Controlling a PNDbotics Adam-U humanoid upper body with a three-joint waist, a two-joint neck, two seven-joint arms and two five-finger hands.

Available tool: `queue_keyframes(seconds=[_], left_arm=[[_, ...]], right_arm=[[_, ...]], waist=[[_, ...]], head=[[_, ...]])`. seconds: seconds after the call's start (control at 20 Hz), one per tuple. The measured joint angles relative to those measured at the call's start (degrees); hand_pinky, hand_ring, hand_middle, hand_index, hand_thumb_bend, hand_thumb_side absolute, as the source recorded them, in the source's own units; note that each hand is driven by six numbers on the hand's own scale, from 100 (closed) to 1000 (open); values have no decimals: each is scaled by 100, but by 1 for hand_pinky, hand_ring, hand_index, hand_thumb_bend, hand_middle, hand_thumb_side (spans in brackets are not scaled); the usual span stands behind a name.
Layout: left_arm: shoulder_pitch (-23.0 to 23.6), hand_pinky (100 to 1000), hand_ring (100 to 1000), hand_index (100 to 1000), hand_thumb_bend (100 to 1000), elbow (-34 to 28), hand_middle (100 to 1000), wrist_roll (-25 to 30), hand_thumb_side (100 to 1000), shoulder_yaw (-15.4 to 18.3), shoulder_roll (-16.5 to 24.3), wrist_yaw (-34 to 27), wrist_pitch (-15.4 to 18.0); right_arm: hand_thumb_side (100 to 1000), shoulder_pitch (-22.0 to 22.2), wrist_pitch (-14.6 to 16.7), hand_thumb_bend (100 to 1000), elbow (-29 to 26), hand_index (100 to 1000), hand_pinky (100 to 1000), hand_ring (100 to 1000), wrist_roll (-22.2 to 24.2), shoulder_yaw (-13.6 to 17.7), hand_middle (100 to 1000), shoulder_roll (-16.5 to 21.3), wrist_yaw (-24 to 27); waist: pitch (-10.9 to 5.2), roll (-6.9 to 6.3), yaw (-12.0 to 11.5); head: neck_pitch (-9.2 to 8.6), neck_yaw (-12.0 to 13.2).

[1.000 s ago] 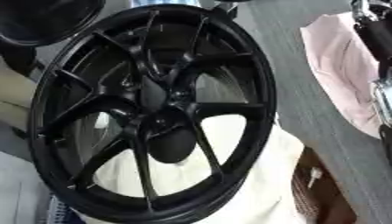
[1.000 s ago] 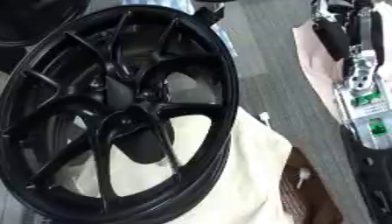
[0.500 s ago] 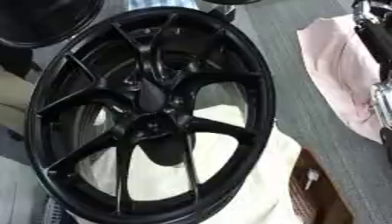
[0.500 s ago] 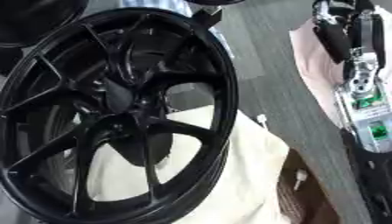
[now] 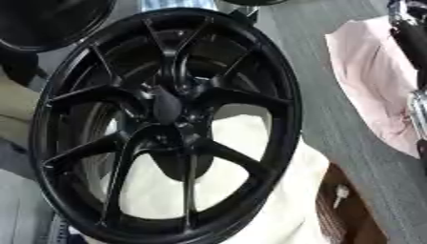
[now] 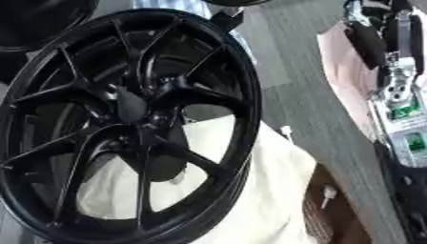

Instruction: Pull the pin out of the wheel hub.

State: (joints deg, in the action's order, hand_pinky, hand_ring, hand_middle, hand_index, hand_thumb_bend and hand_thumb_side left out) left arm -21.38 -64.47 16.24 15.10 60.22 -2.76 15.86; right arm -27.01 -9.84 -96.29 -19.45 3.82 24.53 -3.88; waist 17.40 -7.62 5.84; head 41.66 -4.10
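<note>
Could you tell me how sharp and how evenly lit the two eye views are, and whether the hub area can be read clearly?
Left eye view: the black wheel is soft, its spoke edges smeared, and the hub is a dark blur, so no pin can be made out. Right eye view: slightly crisper, with faint sheen on the spokes; the white cloth behind is bright against them. A robot hand is at the right edge of both views.

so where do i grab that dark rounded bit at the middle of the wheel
Probably by the dark rounded piece itself, where it stands out of the hub of the wheel. Come from the open face toward the camera: the spokes fan away from it, leaving its sides free. Whether it is the pin cannot be told.
</note>
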Motion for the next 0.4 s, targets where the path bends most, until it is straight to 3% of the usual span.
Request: queue_keyframes(seconds=[0.4], left_arm=[[-145, 729, 638, 739, 518, -597, 597, -656, 712, 154, -386, -652, -234]], right_arm=[[543, -14, 1, 180, -1, 841, 879, 809, -2, 2, 806, -1, 2]], waist=[[0, 23, 3]], head=[[1, 27]])
